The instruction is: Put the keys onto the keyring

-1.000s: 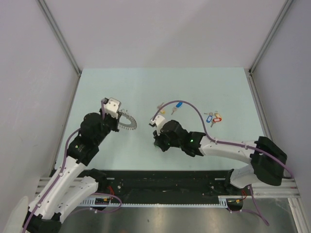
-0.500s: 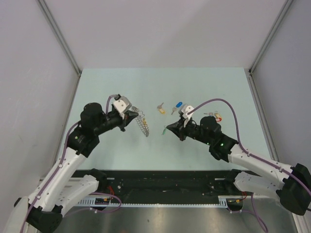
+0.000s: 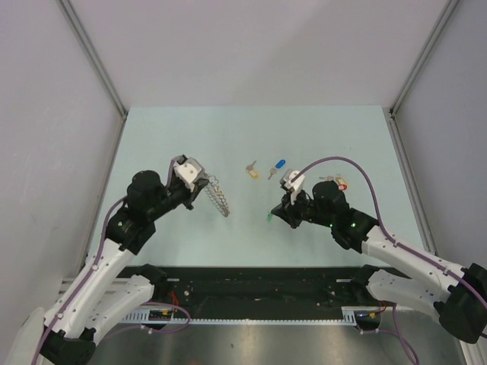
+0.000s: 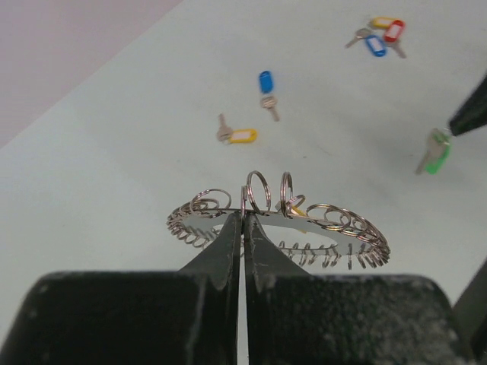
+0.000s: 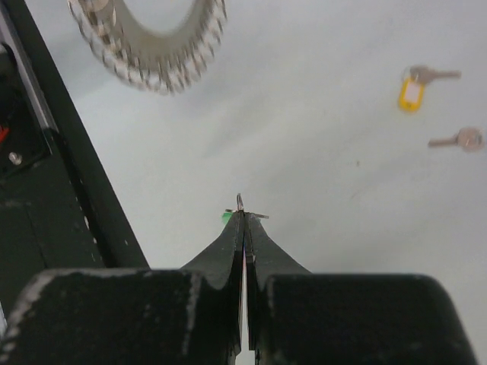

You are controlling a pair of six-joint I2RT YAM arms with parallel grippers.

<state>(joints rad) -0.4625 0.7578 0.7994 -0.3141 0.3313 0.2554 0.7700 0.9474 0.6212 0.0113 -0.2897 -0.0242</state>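
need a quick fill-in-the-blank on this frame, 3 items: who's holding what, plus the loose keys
1. The left gripper is shut on the ____.
2. The key pinched in the right gripper carries a ____ tag.
3. Near the yellow-tagged key on the table lies a single key tagged ____.

Missing words: keyring; green; blue.

The keyring (image 4: 304, 228) was silver grey and the table (image 3: 342, 137) pale mint. There was a green-tagged key (image 4: 432, 152), a yellow-tagged key (image 4: 242, 136), a blue-tagged key (image 4: 265, 80), and a bunch of keys (image 4: 380, 34) tagged yellow, red and blue.
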